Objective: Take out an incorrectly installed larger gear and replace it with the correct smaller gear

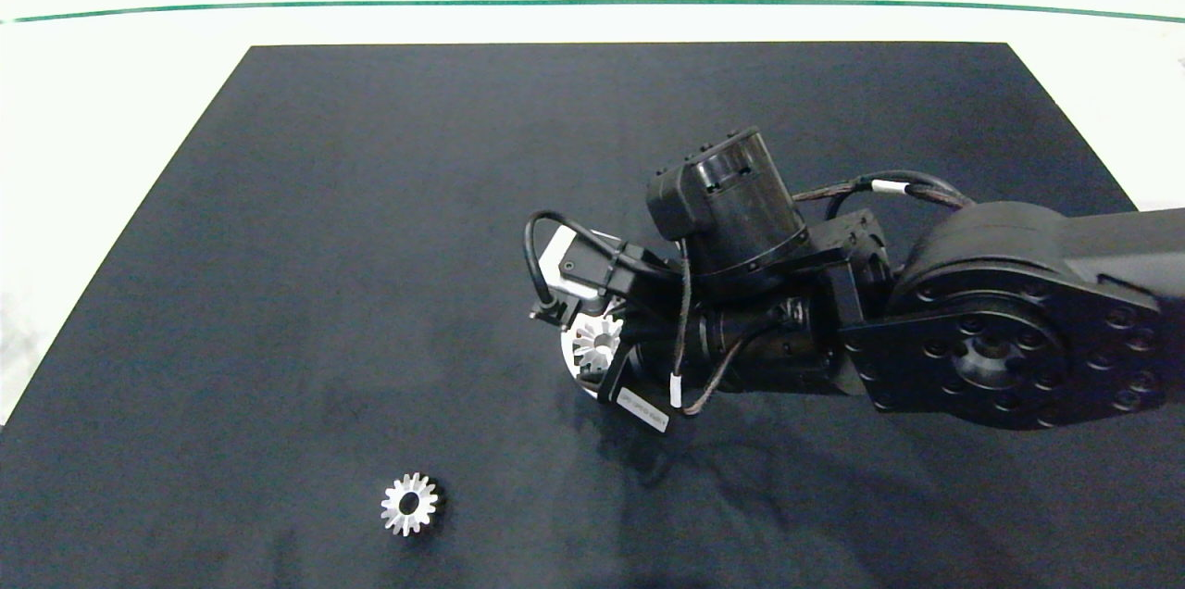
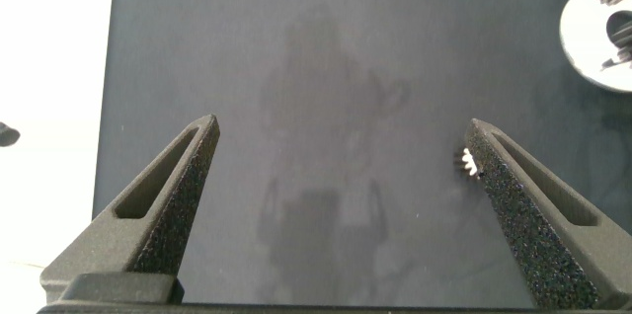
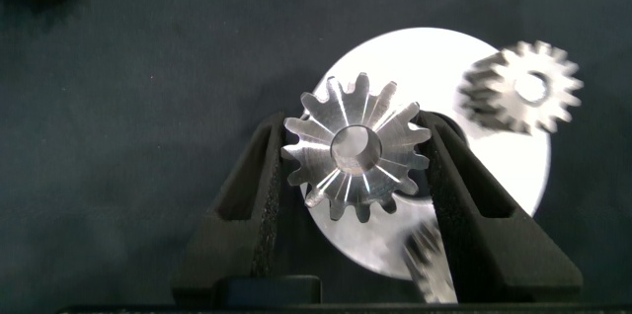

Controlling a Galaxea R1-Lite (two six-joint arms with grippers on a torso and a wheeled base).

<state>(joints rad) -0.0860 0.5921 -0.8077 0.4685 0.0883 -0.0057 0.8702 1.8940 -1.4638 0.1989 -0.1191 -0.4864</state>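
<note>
Head view: the right gripper (image 1: pixel 602 350) sits over a round white base (image 1: pixel 572 357) on the dark mat (image 1: pixel 324 246), its white label (image 1: pixel 645 410) unreadable; the smaller gear (image 1: pixel 409 504) lies well apart.
Left wrist view: the left gripper (image 2: pixel 341 171) hangs spread over bare mat.
Right wrist view: its fingers (image 3: pixel 252 196) pinch the larger gear (image 3: pixel 355 146) above the base.

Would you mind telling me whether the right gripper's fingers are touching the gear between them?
Touching. In the right wrist view, both fingers press against opposite teeth of the larger gear, with no gap on either side, above the round silver base.

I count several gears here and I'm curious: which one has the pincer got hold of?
The larger gear with long pointed teeth, clamped in the right pincer above the round white base. The smaller gear lies alone on the mat.
</note>
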